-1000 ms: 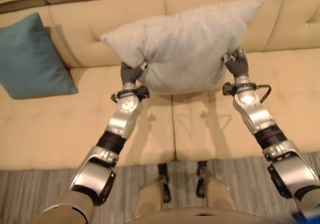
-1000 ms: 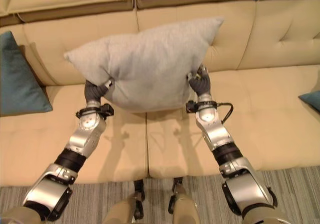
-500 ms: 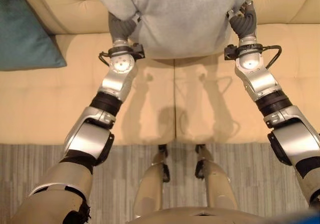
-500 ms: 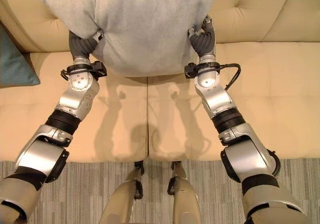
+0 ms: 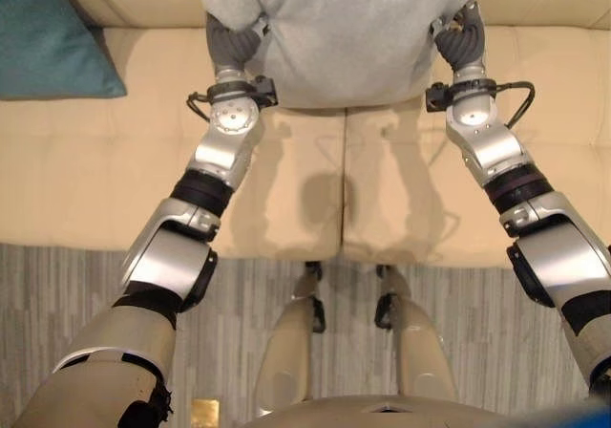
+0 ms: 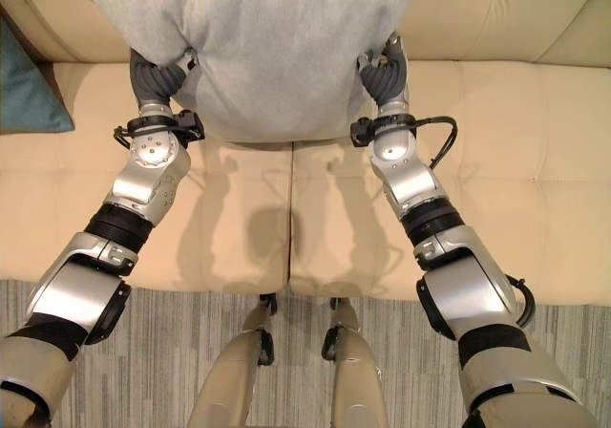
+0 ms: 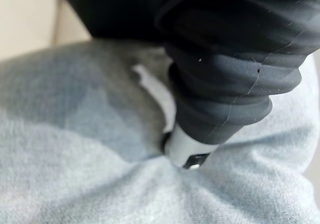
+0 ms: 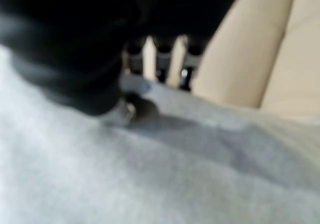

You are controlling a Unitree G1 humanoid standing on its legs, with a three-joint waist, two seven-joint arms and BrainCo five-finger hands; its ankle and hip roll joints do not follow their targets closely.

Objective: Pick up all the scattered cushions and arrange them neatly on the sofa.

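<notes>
A large light grey cushion (image 5: 334, 27) is held up over the cream sofa (image 5: 95, 180), above the seam between two seat cushions. My left hand (image 5: 232, 48) grips its lower left edge and my right hand (image 5: 460, 42) grips its lower right edge. In the left wrist view the thumb (image 7: 185, 151) presses into the grey cloth (image 7: 75, 174). In the right wrist view the fingers (image 8: 165, 51) curl over the cushion's edge (image 8: 150, 174). A teal cushion (image 5: 48, 36) leans at the sofa's left end.
The sofa's backrest (image 6: 506, 12) rises behind the grey cushion. Striped grey carpet (image 5: 57, 294) runs along the sofa's front edge. A small yellowish square (image 5: 203, 412) lies on the carpet near my left side.
The camera has tilted down, so more carpet shows and the top of the sofa's back has slid out of view. The grey cushion, still held by both hands, has gone forward toward the backrest.
</notes>
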